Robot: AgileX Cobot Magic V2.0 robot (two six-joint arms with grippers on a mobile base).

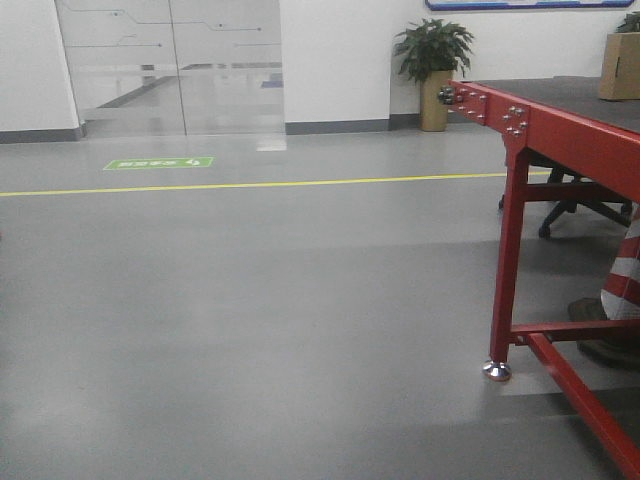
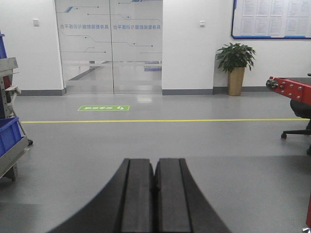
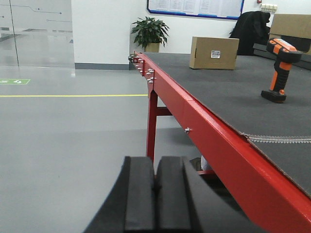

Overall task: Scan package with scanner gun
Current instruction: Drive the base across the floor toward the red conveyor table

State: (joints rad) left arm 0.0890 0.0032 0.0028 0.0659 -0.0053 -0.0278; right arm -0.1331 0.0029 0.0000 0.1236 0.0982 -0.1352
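In the right wrist view the package (image 3: pixel 214 53), a tan cardboard box with a small white label, stands far back on the red-framed table (image 3: pixel 204 116). The scanner gun (image 3: pixel 279 69), black and orange, stands upright on its foot at the table's right side. My right gripper (image 3: pixel 155 167) is shut with nothing in it, low in front of the table's red edge, well short of both objects. My left gripper (image 2: pixel 155 167) is shut and empty, pointing across open floor. In the front view a cardboard box (image 1: pixel 620 66) shows at the table's far end.
A potted plant (image 1: pixel 433 55) stands by the back wall near glass doors (image 2: pixel 109 46). A yellow floor line (image 1: pixel 250 185) crosses the grey floor. An office chair base (image 1: pixel 570 205) sits under the table. A cart with a blue bin (image 2: pixel 8 136) is at left.
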